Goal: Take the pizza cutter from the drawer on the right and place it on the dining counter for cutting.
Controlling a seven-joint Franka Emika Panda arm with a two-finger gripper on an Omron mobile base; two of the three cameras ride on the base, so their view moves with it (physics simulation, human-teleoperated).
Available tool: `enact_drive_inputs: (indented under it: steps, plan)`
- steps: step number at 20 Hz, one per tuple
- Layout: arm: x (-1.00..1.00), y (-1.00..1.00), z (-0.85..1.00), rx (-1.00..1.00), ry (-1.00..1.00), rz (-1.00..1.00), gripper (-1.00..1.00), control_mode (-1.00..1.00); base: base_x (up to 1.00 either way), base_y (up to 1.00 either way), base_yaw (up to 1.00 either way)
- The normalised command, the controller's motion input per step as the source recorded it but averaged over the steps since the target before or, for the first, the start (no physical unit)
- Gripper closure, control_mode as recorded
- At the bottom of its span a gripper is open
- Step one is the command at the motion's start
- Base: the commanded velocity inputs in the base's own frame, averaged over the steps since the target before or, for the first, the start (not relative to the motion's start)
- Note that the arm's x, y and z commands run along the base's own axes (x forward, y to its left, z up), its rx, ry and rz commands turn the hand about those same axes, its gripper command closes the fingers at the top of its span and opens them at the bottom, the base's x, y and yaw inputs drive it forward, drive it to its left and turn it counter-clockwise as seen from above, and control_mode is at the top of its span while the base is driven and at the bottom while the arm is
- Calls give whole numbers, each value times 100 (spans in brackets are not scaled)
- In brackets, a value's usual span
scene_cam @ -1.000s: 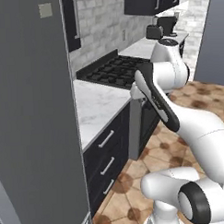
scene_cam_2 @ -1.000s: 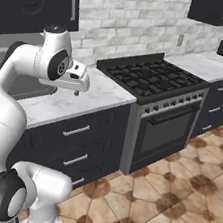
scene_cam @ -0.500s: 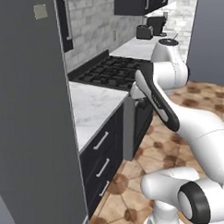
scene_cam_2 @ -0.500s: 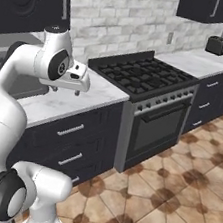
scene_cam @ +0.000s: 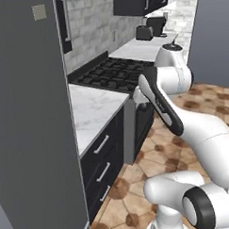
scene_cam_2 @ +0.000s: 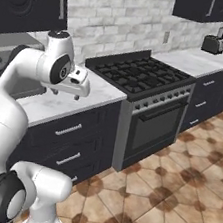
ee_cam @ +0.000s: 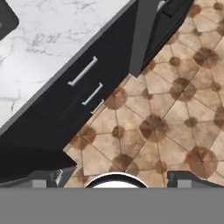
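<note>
The grey fridge (scene_cam: 27, 115) stands at the left, and beside it a marble counter (scene_cam_2: 59, 103) adjoins the black stove (scene_cam_2: 139, 77). Below that counter sit three stacked drawers (scene_cam_2: 68, 130), all closed, with silver bar handles (ee_cam: 82, 71). The arm carries the gripper (scene_cam_2: 81, 90) above the floor in front of the counter, finger tips (ee_cam: 39, 178) spread wide and holding nothing, apparently a travel posture while the base approaches. The pizza cutter cannot be located; it is judged to lie inside a closed drawer. No dining counter can be identified.
</note>
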Motion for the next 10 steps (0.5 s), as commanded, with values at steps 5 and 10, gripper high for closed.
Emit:
enact_drive_inputs:
  steps: [5,10]
  plan:
    - [-16,-11,-100,42,-7,-29,-100,-100,0,0,0]
    - [0,-35,-94,49,-4,-29,-100,-100,0,0,0]
